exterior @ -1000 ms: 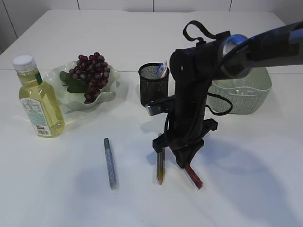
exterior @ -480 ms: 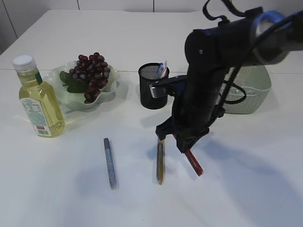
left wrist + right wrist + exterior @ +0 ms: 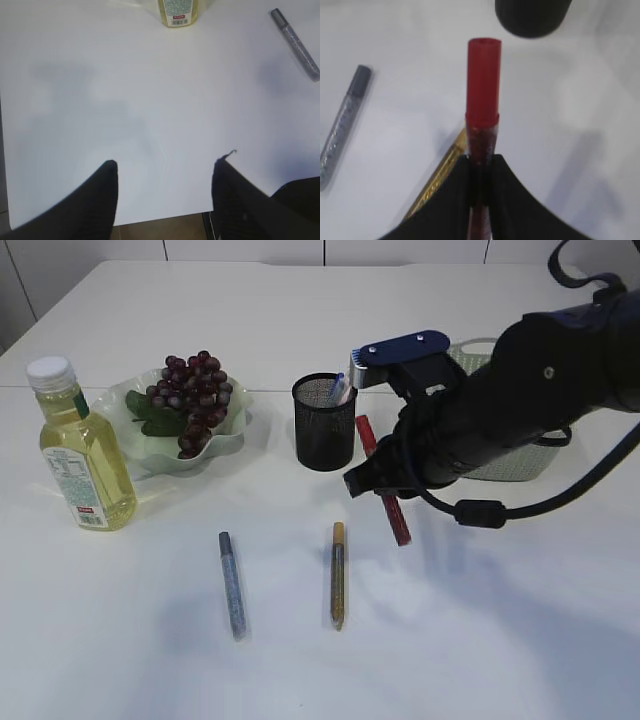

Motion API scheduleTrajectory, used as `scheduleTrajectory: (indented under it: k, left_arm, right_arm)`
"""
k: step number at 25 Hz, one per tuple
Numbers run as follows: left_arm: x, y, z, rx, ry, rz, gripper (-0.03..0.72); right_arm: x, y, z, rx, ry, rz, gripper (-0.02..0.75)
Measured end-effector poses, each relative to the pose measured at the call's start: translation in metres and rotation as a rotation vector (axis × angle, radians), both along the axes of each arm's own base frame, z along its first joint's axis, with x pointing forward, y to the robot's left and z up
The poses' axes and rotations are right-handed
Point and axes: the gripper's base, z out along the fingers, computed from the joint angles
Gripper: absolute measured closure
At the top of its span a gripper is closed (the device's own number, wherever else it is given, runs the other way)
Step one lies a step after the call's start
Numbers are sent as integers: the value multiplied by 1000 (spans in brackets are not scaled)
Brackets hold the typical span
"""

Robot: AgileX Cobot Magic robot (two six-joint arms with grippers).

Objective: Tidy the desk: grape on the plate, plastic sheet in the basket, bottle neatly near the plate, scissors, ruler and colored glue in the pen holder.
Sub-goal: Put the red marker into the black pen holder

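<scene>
**Red glue pen lifted clear of the table, held beside the pen holder**

Change from the earlier frames: the red glue pen (image 3: pixel 382 480) lay on the table a second ago with the right gripper (image 3: pixel 385 478) standing over it; it now hangs in the air, tilted, clamped in that gripper, its cap end just beside the black mesh pen holder (image 3: pixel 324 422); the right arm has swung up and back toward the basket (image 3: pixel 520 455); the gold glue pen (image 3: pixel 338 574) and the silver glue pen (image 3: pixel 232 584) lie flat on the table as before, well apart from each other; the grapes (image 3: pixel 195 400) remain on the green plate (image 3: pixel 232 438), with the oil bottle (image 3: pixel 82 450) upright to its left.

View differences: the right wrist view shows the jaws pressed against the red pen's glitter-filled barrel, the red cap (image 3: pixel 483 82) pointing toward the holder's base (image 3: pixel 532 17); the exterior view hides that contact behind the arm; the left wrist view alone shows the left gripper (image 3: pixel 165 200), jaws spread and holding nothing, above bare table (image 3: pixel 150 100) near the bottle's foot.
</scene>
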Motion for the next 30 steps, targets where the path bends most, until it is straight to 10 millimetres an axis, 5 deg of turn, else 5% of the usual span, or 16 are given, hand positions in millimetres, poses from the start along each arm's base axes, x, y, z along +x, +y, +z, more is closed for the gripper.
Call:
scheduleTrajectory:
  k: [14, 22, 30]
  left_arm:
    - [0, 1, 0, 8, -1, 2, 254]
    - [1, 3, 0, 37, -7, 9, 254]
    - [1, 3, 0, 37, -7, 9, 254]
  right_arm:
    - [40, 18, 45, 225, -585, 12, 645]
    - [75, 37, 57, 263, -660, 10, 645]
    - [112, 47, 46, 254, -671, -4, 645]
